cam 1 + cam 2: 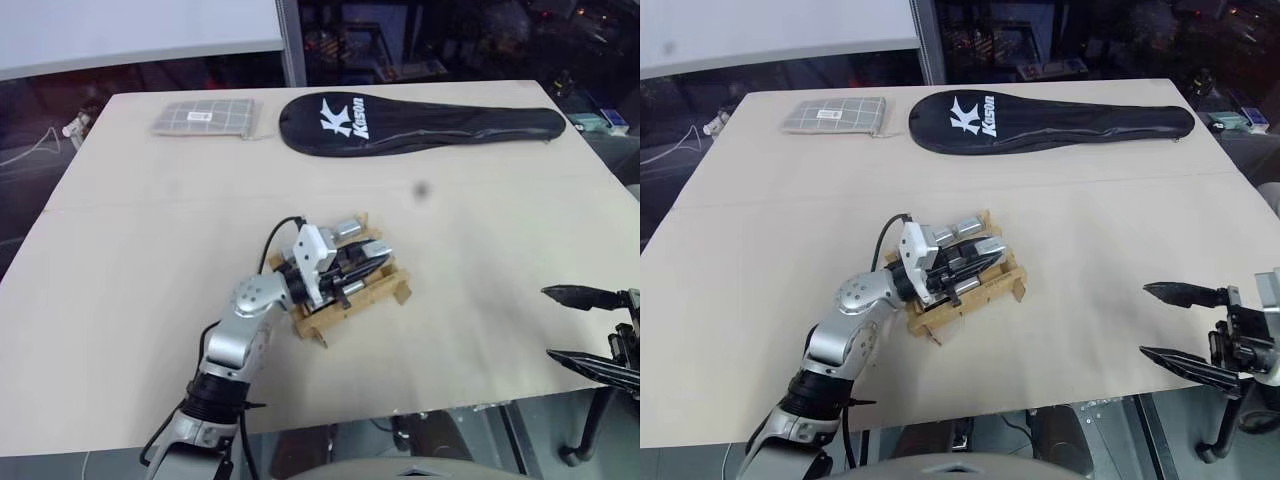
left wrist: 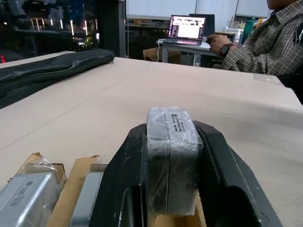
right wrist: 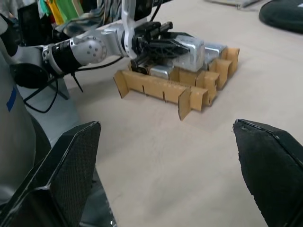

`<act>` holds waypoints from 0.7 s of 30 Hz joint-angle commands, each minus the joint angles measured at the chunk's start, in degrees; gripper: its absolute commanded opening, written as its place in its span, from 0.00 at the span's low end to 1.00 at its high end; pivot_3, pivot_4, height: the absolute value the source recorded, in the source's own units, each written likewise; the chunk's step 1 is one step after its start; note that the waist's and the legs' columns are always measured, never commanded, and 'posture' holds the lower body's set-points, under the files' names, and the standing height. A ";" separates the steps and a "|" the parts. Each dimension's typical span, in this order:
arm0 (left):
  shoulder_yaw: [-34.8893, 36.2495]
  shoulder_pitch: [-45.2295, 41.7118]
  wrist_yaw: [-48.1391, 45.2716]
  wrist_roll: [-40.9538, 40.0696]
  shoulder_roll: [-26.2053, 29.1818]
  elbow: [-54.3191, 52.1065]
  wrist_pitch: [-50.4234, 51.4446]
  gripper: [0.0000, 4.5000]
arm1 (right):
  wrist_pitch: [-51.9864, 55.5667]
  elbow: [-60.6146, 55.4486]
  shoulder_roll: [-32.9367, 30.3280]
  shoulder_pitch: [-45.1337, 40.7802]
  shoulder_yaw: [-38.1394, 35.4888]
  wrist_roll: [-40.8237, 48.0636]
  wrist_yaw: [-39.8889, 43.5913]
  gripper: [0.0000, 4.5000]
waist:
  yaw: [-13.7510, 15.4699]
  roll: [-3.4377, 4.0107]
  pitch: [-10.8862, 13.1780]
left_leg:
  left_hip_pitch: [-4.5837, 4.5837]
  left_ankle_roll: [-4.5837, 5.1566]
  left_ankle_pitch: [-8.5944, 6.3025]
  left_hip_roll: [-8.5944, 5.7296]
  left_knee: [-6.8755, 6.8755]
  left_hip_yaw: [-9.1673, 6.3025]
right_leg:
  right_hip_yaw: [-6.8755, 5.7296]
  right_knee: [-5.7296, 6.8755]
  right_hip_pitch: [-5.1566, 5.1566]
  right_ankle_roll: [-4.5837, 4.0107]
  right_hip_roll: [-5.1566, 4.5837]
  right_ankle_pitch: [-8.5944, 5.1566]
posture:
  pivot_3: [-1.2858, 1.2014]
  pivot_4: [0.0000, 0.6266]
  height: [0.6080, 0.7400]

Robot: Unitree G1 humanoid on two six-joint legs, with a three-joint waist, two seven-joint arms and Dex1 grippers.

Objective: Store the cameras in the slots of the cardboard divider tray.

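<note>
1. My left gripper (image 2: 170, 189) is clamped on a camera (image 2: 171, 156) wrapped in clear film, held over the cardboard tray (image 1: 385, 292) near the middle of the table (image 1: 150, 250), probably so I can lower it into a slot.
2. My right gripper (image 1: 1185, 325) hangs spread wide and empty, well off to the side, likely to keep clear.
3. Other cameras (image 3: 215, 49) already sit in the tray's slots; my left hand hides how many slots are free.

arms: silver-grey, black joints | cable: black | end effector (image 1: 372, 258): black fingers
</note>
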 commanded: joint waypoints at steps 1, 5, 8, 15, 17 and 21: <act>-1.75 0.12 -0.59 1.43 -0.22 1.05 -0.83 0.17 | -0.55 0.00 0.16 -0.97 -0.60 -0.06 0.25 0.99 | 0.01 0.01 -0.02 | 0.00 0.00 0.00 0.00 0.00 -0.01 | 0.00 0.00 0.00 0.00 0.00 0.00 | 0.52 0.24 1.00; -2.16 0.51 -0.24 2.35 -0.43 1.44 -1.47 0.17 | -0.84 0.19 0.41 -1.55 -0.61 -0.74 0.04 0.99 | 0.07 0.07 -0.08 | 0.01 0.00 0.00 0.00 0.00 0.00 | 0.00 0.00 0.01 0.00 0.00 0.00 | 0.52 0.24 1.00; -2.39 1.01 1.13 3.46 -1.16 1.88 -2.26 0.17 | -0.92 0.14 0.42 -1.50 -0.72 -1.19 0.14 0.99 | 0.22 0.09 -0.10 | 0.01 0.00 0.00 -0.01 0.00 0.00 | 0.00 0.00 0.01 0.00 0.00 0.00 | 0.52 0.24 1.00; -3.57 2.53 3.85 4.59 -3.15 -0.12 -1.28 0.17 | -1.47 0.01 1.17 -1.05 -1.34 -1.75 0.53 0.99 | 0.84 0.25 -0.26 | 0.03 0.00 0.00 -0.01 0.00 0.01 | 0.00 0.00 0.03 0.00 -0.01 0.00 | 0.52 0.24 1.00; -3.78 2.73 3.94 4.73 -2.62 -0.70 0.05 0.17 | -1.64 -0.13 1.36 -0.91 -1.40 -1.85 0.59 0.99 | 0.87 0.31 -0.31 | 0.03 0.00 0.00 -0.02 0.00 0.00 | 0.01 0.00 0.03 0.00 0.00 0.00 | 0.52 0.24 1.00; -4.38 2.54 2.01 4.70 -0.39 -1.57 1.56 0.17 | -2.14 0.51 1.32 -1.33 -1.18 -2.36 0.68 0.99 | 0.85 0.50 -0.50 | 0.05 0.00 0.00 -0.01 0.00 0.01 | 0.00 0.01 0.03 0.00 0.00 -0.01 | 0.52 0.24 1.00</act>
